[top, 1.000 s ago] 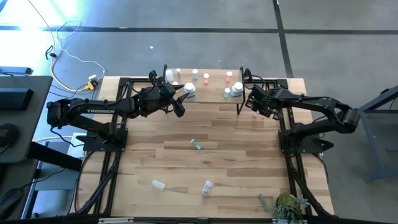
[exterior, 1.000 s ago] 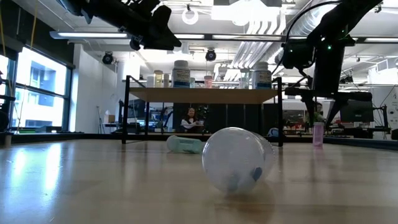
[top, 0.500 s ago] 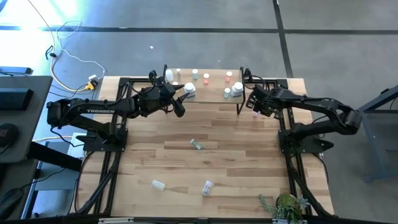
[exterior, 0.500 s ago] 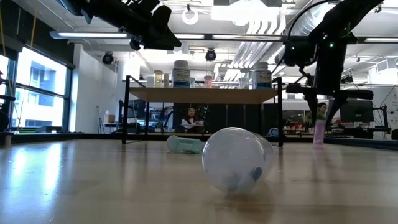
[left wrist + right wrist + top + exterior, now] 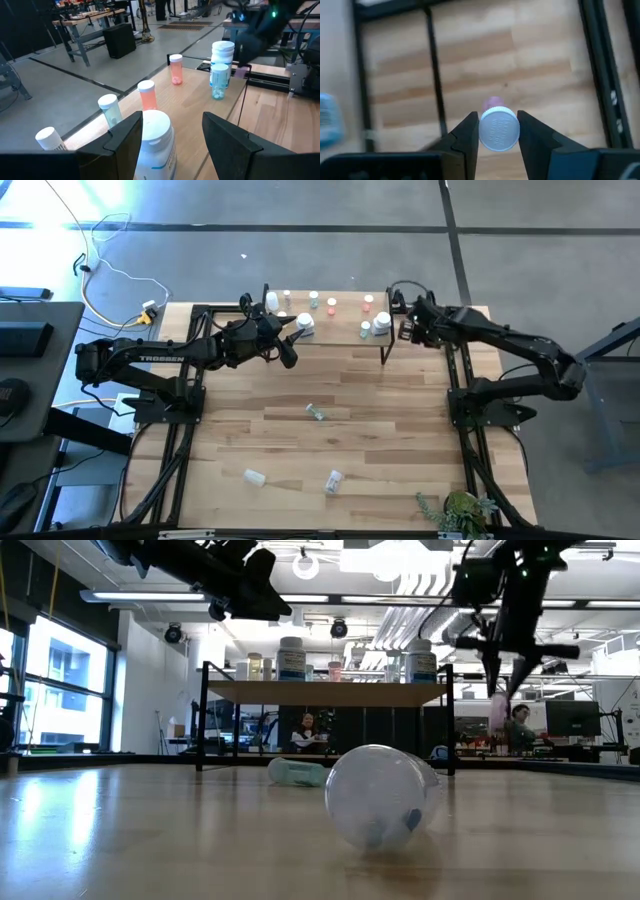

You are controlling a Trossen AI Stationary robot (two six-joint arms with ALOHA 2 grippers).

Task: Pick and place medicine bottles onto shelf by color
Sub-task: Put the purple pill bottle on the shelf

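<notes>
The shelf (image 5: 335, 328) stands at the table's far edge on black legs and carries several bottles, white, clear, orange and pink (image 5: 175, 70). My right gripper (image 5: 408, 330) hangs beside the shelf's right end, shut on a pink white-capped bottle (image 5: 497, 710). My left gripper (image 5: 288, 345) hovers open above the shelf's left part. Its fingers stand on either side of a large white bottle (image 5: 155, 142) on the shelf, apart from it. Three more bottles lie on the tabletop (image 5: 315, 412) (image 5: 254, 476) (image 5: 333, 480). My right gripper pinches the pink bottle between its two fingers at the white cap (image 5: 490, 131), its top end. The fingers come from above, pointing down. The bottle hangs upright below them, its pink body (image 5: 497, 715) lifted clear of the table.
A clear bottle (image 5: 380, 795) lies close to the low camera, a pale green one (image 5: 297, 772) behind it. Black arm frames run along both table sides. A small plant (image 5: 460, 510) sits at the near right corner. A person (image 5: 305, 730) sits far behind the table.
My right gripper has come down over the pink bottle that stood on the table right of the shelf and taken hold of it. It has then risen and moved toward the far edge. The bottle is now lifted clear, level with the shelf board.
</notes>
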